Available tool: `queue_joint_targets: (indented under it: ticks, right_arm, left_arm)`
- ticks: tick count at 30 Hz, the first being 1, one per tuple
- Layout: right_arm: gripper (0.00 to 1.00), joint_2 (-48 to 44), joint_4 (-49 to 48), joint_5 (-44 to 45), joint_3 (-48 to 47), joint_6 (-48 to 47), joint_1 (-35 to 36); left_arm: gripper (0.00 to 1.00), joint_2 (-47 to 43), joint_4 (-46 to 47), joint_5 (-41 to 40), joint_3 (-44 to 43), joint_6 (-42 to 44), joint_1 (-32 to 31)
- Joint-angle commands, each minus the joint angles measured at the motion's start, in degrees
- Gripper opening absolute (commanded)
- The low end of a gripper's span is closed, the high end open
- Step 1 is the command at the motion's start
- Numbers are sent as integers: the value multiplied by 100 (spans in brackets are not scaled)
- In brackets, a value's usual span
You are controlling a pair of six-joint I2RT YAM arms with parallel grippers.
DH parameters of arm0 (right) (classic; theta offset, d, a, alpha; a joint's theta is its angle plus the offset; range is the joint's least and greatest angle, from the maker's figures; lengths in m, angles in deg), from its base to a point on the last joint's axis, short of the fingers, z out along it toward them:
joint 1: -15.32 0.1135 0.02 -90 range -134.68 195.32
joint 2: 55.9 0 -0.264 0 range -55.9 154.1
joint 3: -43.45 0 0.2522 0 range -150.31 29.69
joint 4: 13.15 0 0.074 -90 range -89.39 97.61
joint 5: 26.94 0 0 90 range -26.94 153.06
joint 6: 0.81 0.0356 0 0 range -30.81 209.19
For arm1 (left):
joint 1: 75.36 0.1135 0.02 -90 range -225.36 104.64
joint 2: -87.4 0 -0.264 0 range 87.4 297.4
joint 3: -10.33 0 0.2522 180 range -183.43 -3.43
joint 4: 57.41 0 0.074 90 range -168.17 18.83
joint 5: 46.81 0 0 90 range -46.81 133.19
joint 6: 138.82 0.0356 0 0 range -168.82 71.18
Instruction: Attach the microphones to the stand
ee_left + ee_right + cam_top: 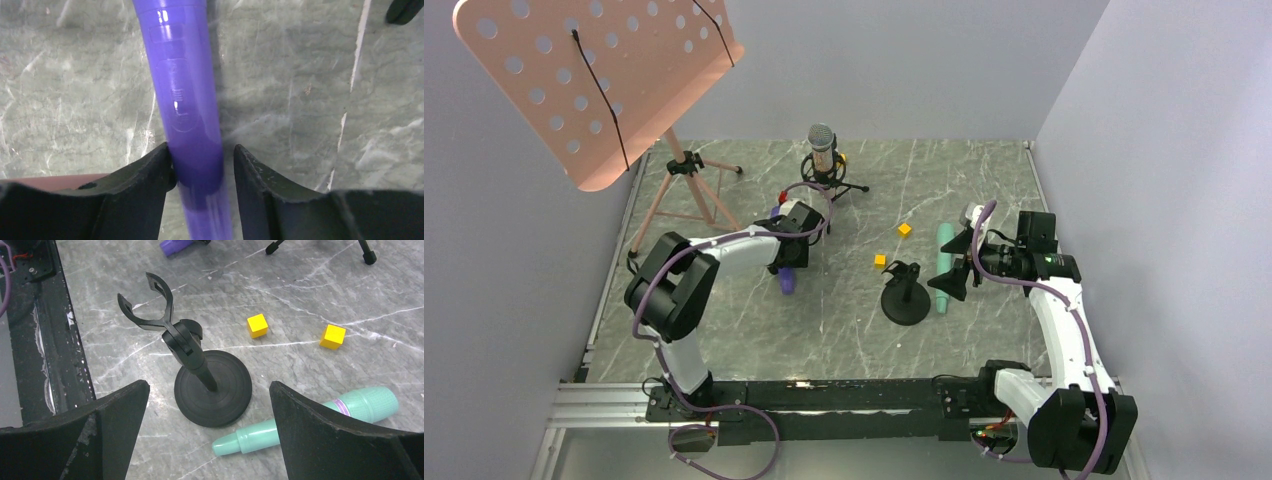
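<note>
Purple microphone [187, 100], glossy, sits between parted fingers of my left hand [202, 155]; mint microphone [305, 422] lies lower right beside the clip stand [225, 400], yellow cubes [257, 325] above; right hand [209, 387] spread.

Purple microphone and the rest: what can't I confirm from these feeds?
- Purple microphone: both ends are cut off by the left wrist view's edges; the left gripper covers its middle from above.
- Grip: the close-up is too blurred to tell whether both fingers touch.
- Mint green microphone: its middle is hidden behind a right gripper finger in the right wrist view.
- Silver-pink microphone: too small in the top view to judge how it is held.
</note>
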Motion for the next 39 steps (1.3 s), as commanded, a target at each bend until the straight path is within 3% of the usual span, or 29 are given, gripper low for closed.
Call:
queue_joint_targets:
  ticks: [1, 3, 7, 10, 20, 29, 33, 39]
  right_arm:
    - [96, -55, 136, -358, -152, -98, -91]
    - [96, -41, 180, -383, -156, -146, -118]
    - [96, -47, 229, -461, -153, -201, -172]
    - [96, -41, 302, -503, -162, -274, -215]
    - [97, -53, 546, -434, -290, -485, -363]
    - [100, -247, 1061, -203, -1085, -695, -455]
    - [100, -5, 1549, -843, -1740, -600, -436]
    - [100, 372, 1436, -1506, -2145, 378, 317]
  left_arm:
    - [52, 149, -110, -29, -224, -198, 20]
    - [45, 163, -131, -9, -195, -237, 21]
    - [10, -81, -83, 165, 60, -349, 20]
    - [1, -544, -42, 329, 379, -458, -82]
    - [0, -3184, 329, 1522, 1951, -336, -517]
    - [0, -5688, 2344, 3793, 2957, 478, -700]
    - [0, -5724, 3205, 4216, 2607, 453, -845]
    - [0, -4635, 4392, 4142, 1279, 272, -1194]
